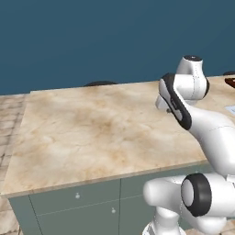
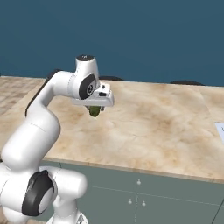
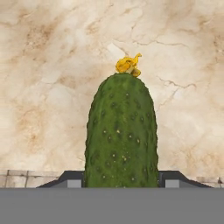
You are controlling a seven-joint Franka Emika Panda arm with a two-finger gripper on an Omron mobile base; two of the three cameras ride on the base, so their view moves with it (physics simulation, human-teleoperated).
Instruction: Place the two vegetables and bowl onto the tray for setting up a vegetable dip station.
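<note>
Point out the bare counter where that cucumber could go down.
The counter is bare marble from its left edge to the arm, and in the right base view from below the tool holding the cucumber to the far right. Clutter appears just at the far right edge.

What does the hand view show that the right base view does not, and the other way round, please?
The hand view alone shows the cucumber close up: its bumpy dark green skin and the small yellow blossom remnant at its far end, with a dark finger pad at each side of it.

The right base view alone shows the white arm reaching over the counter, the grey-green cabinet fronts below and the blue wall behind.

Both show the cucumber held in the gripper above the beige marble countertop.
</note>
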